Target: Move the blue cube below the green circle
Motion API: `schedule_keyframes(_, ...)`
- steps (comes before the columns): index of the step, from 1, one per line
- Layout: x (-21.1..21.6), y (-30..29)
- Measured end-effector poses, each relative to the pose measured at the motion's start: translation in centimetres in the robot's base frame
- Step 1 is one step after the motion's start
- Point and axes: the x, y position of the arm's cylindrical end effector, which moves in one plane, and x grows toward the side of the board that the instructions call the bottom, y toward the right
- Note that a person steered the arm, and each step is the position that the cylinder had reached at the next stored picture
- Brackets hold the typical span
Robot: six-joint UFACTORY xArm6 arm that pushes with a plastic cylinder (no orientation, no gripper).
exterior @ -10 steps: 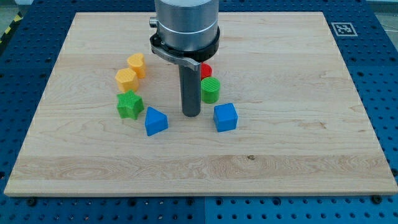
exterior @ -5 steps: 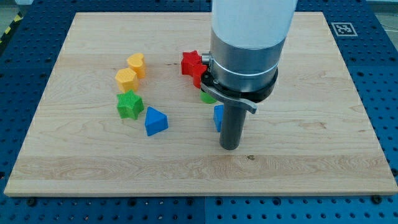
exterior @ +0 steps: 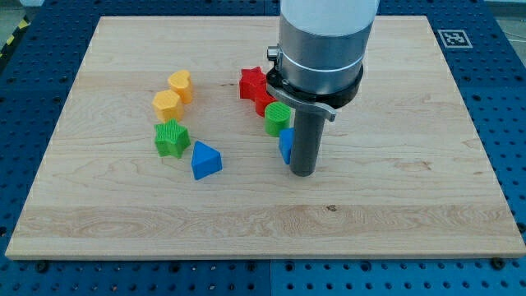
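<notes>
The blue cube (exterior: 286,145) sits just below the green circle (exterior: 277,118), mostly hidden behind my rod; only its left edge shows. My tip (exterior: 303,172) rests on the board right against the cube's near side, slightly lower in the view. The green circle stands upright, touching or nearly touching the cube's top.
A red star (exterior: 252,82) and a red block (exterior: 265,101) lie above the green circle. A blue triangle (exterior: 205,159), a green star (exterior: 171,138) and two yellow blocks (exterior: 167,104) (exterior: 181,85) lie to the view's left. The wooden board (exterior: 411,164) spans the view.
My tip moved from left of the blue cube, around below it, then up against its near side. The cube has shifted a little left and up, under the green circle.
</notes>
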Motion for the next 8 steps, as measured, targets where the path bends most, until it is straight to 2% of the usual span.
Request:
schedule_keyframes(5, -0.7, -0.5)
schedule_keyframes(7, -0.5, -1.8)
schedule_keyframes(8, -0.5, -4.7)
